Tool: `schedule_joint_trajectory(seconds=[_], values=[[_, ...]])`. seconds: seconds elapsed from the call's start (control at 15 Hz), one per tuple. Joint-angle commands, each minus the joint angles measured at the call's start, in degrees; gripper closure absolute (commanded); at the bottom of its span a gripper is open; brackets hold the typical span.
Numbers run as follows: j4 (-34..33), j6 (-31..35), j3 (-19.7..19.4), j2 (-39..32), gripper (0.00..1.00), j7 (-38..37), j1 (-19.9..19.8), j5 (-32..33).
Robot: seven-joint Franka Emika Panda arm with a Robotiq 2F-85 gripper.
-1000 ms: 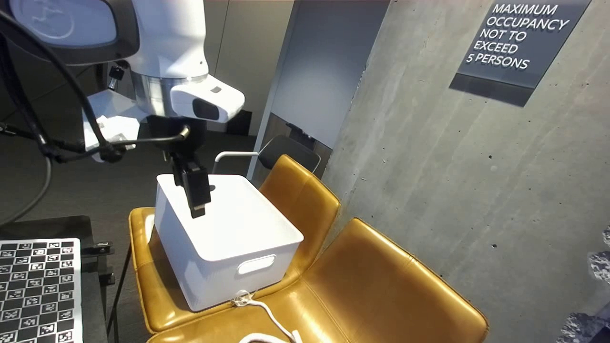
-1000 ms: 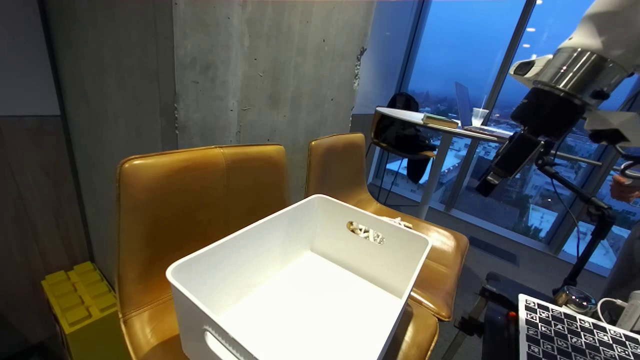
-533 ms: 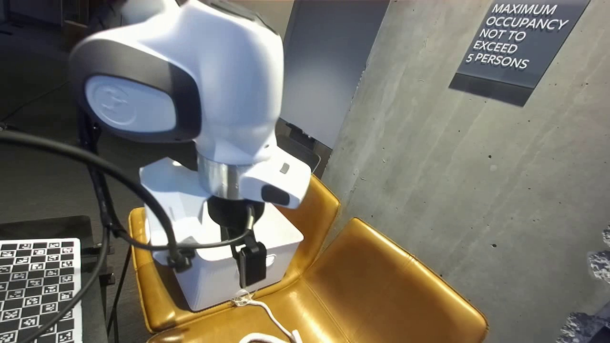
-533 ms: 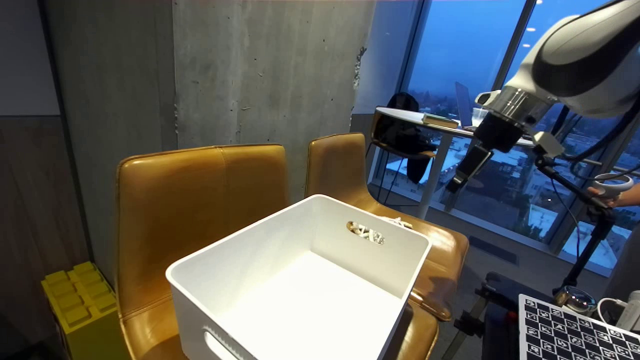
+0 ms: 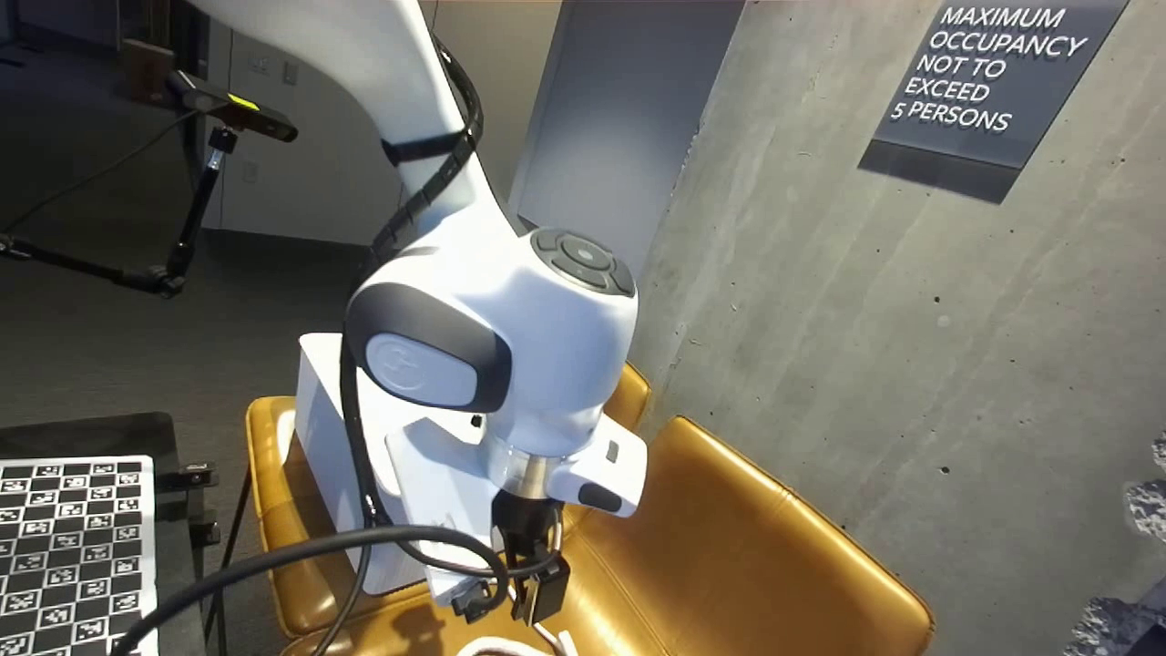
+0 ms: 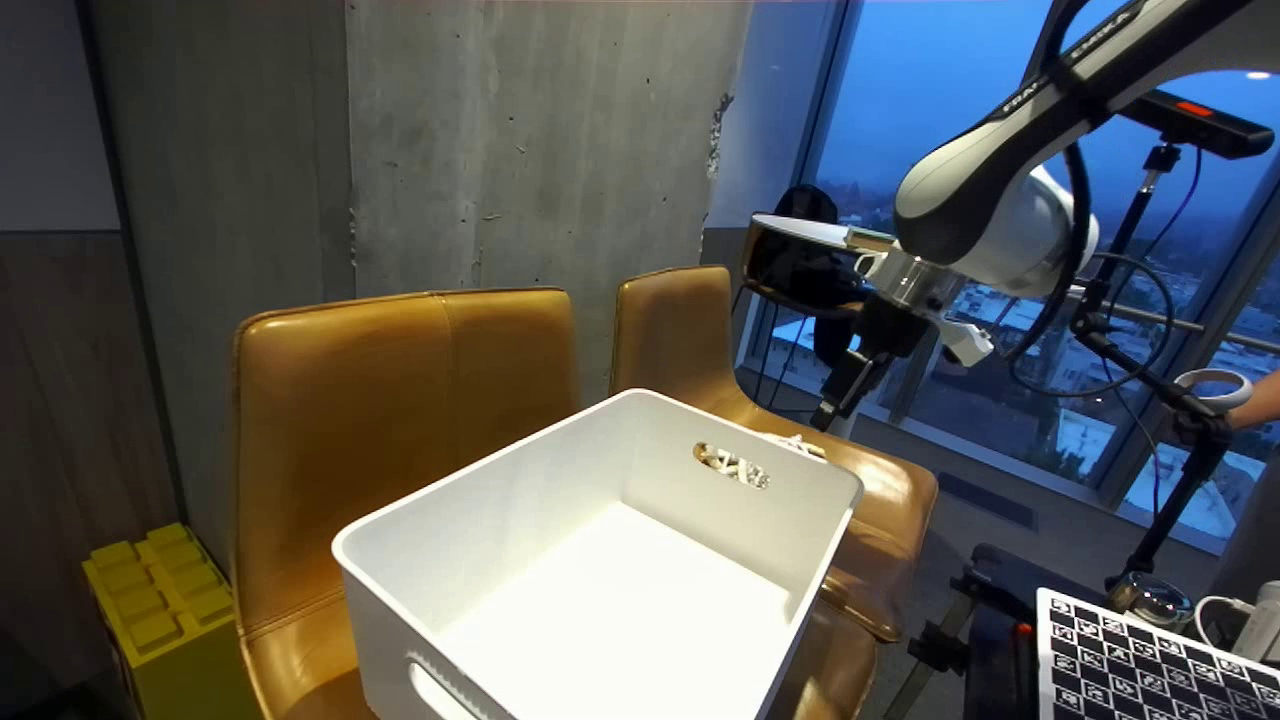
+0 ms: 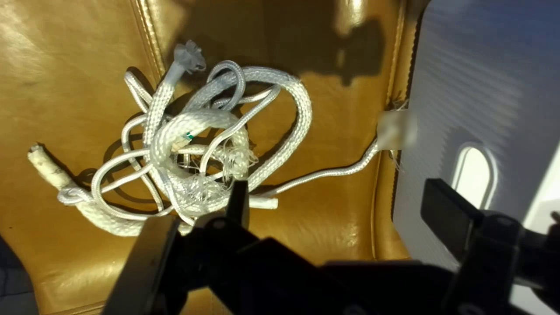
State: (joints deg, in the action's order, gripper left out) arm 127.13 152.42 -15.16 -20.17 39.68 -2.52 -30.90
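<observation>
My gripper (image 7: 336, 192) stands open with nothing between its fingers, above a tan leather chair seat (image 7: 332, 227). A tangled white braided rope (image 7: 302, 105) lies on that seat, mostly left of the gap in the wrist view. One thin strand runs right, toward the white box (image 7: 463, 87). The left finger (image 7: 238, 203) overlaps the rope in view; contact cannot be told. In an exterior view the gripper (image 6: 838, 400) hangs over the seat beyond the box's rim (image 6: 480, 478). Elsewhere the arm hides much of the box, and some rope (image 5: 496, 646) shows below the gripper (image 5: 537, 606).
The box sits on a neighbouring tan chair (image 6: 400, 400), against a concrete wall (image 5: 865, 364). A checkered board (image 5: 73, 547) lies on a dark stand. A camera on a pole (image 6: 1195, 125) and a person's hand (image 6: 1262, 400) are behind the arm.
The arm has swung from over the box side to above the rope's chair, coming lower. Its jaws have stayed open. Box and rope look unmoved.
</observation>
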Motion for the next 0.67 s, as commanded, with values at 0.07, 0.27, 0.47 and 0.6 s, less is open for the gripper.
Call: schedule_joint_trajectory(seconds=[0.07, 0.27, 0.47, 0.6], values=[[-8.11, -0.01, 9.52, -9.63, 0.0, -5.45, -8.68, 5.12], [-11.27, 0.02, 12.9, -14.21, 0.0, -8.89, -11.15, 9.05], [-12.64, 0.3, 15.89, -16.97, 0.0, -11.28, -12.49, 11.64], [-13.62, 0.35, 17.39, -18.37, 0.0, -12.5, -12.84, 12.64]])
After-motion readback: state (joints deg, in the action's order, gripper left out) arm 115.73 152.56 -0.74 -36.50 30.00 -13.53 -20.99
